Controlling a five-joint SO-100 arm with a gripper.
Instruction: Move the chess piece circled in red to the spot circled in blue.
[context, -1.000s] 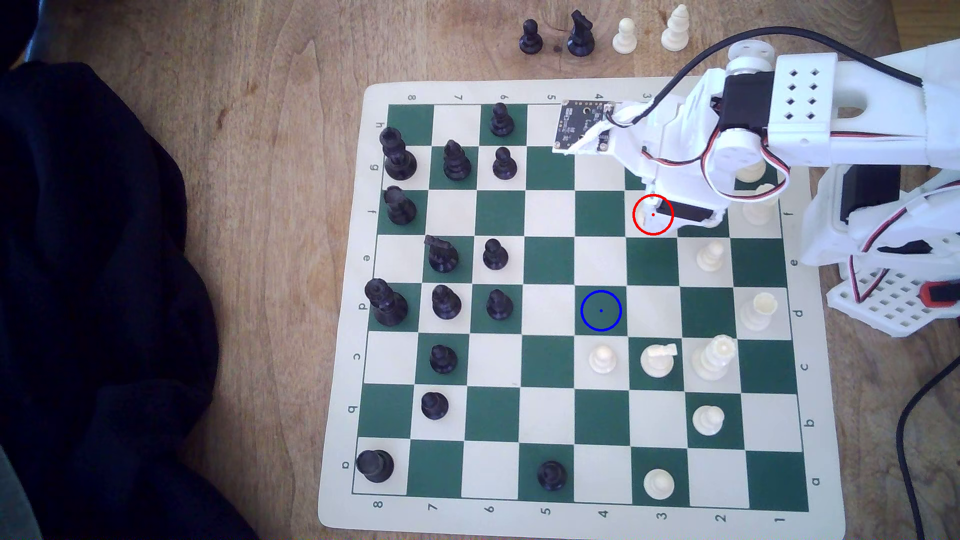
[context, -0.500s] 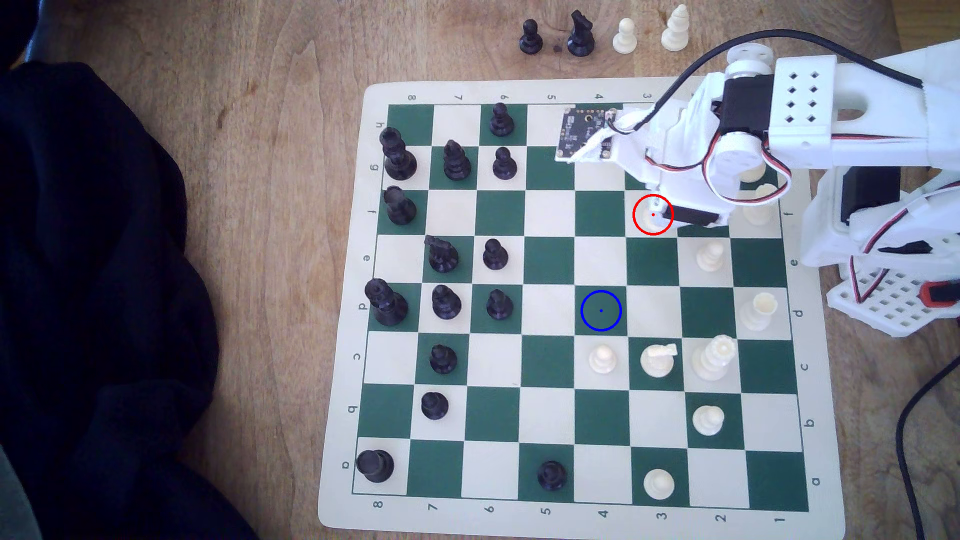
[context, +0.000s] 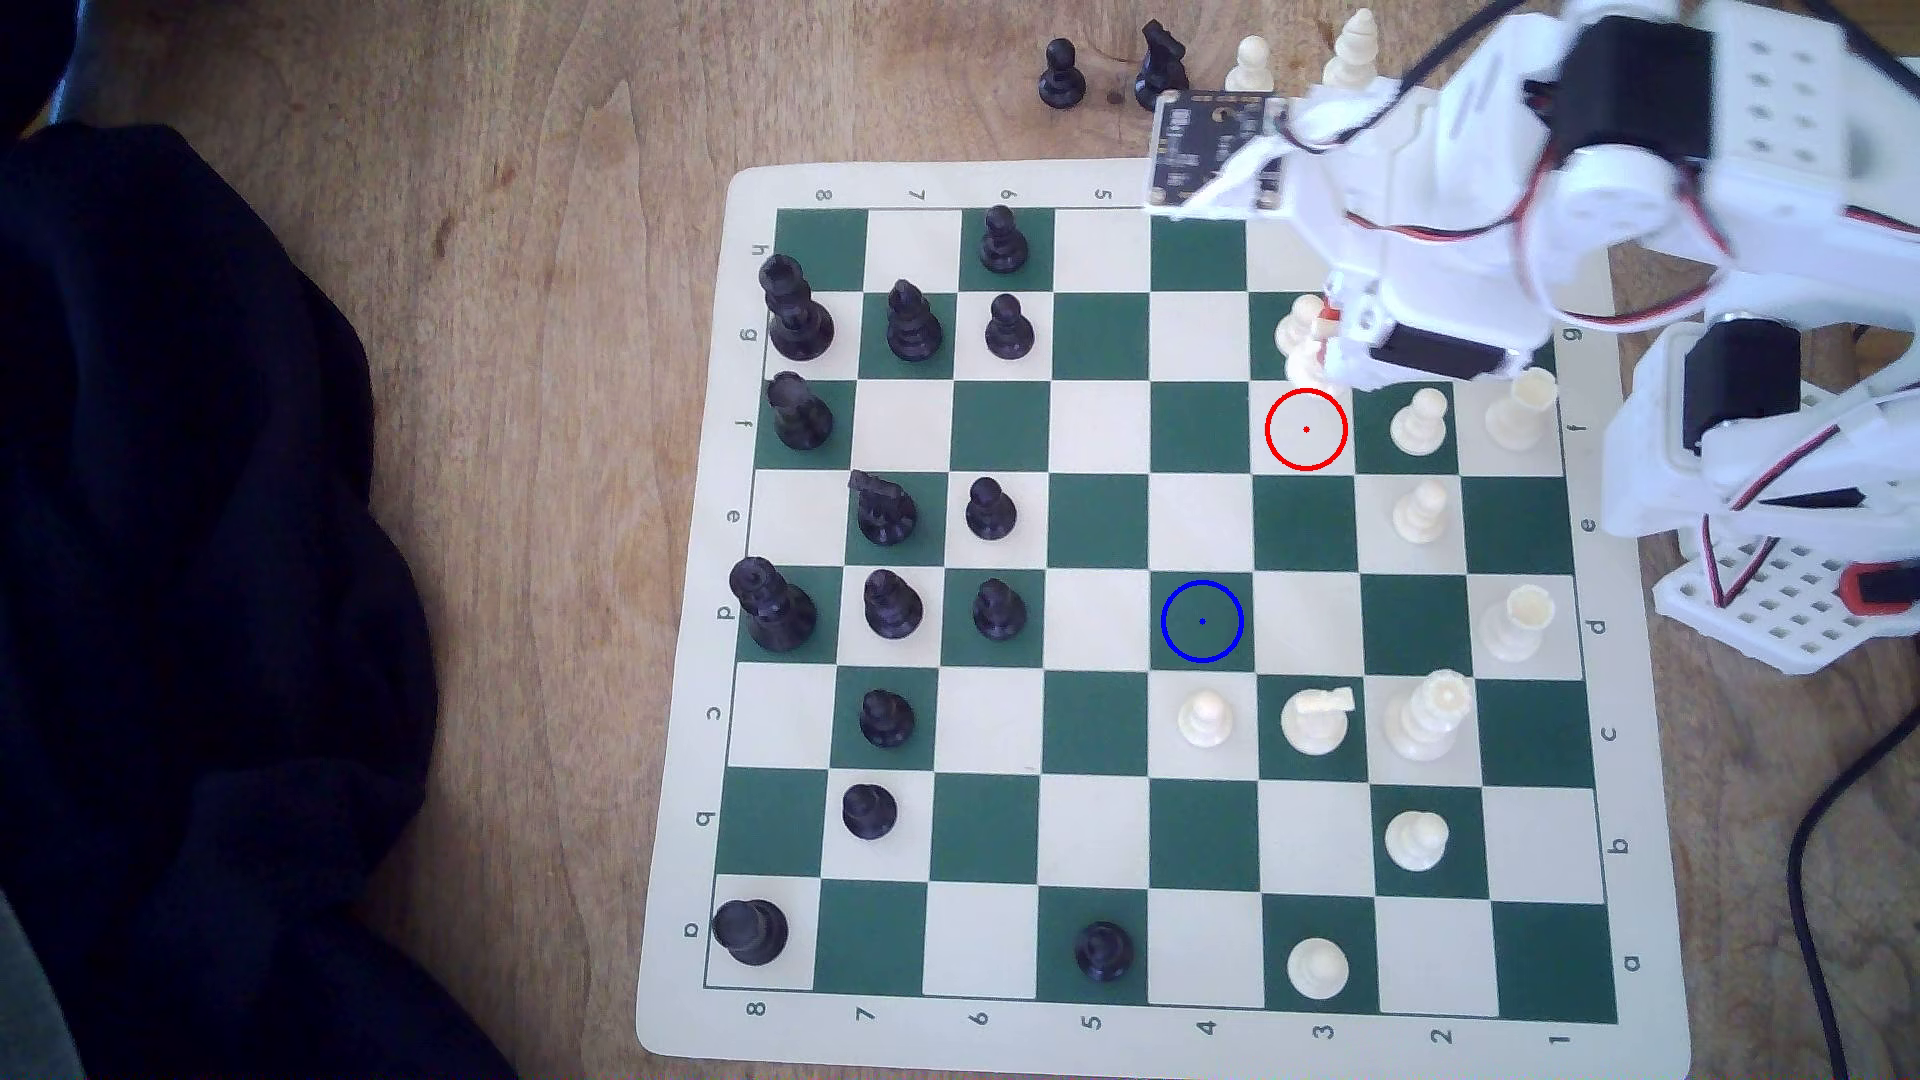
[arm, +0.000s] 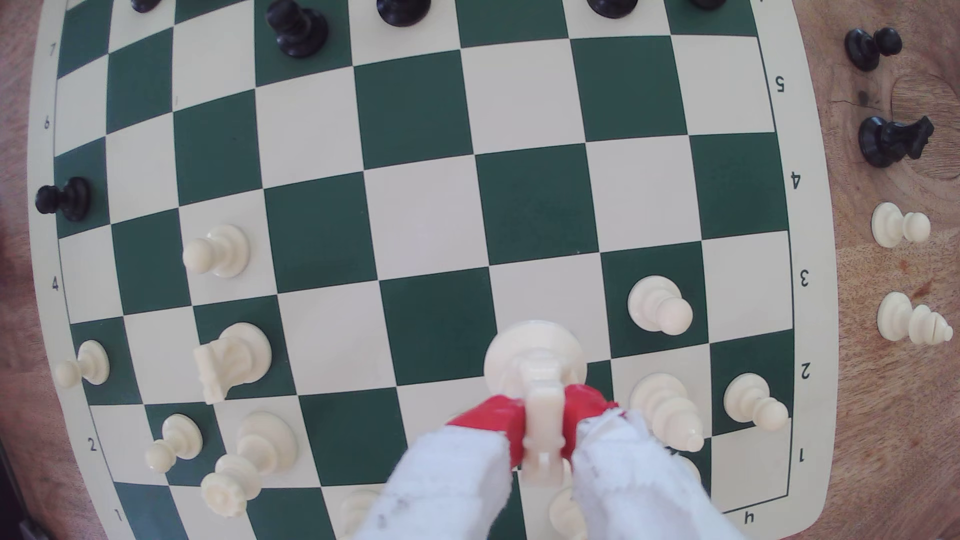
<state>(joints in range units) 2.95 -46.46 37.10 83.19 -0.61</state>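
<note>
My gripper is shut on the chess piece, a cream knight pinched between the red fingertips, with its round base showing underneath. In the exterior view the gripper hangs with the chess piece above the board, just beyond the red-ringed cream square, which stands bare. The spot, a dark green square with a blue ring and dot, lies two rows nearer and one column to the exterior view's left of that square, with nothing on it.
A second cream knight and a pawn stand just beyond the spot's near side. Cream pawns sit under the arm. Black pieces fill the board's left. Captured pieces line the far table edge. A dark cloth lies at left.
The gripper rose from the red-ringed square and drew toward the board's far edge, taking the knight with it. That square is now bare and a pawn beside it is uncovered.
</note>
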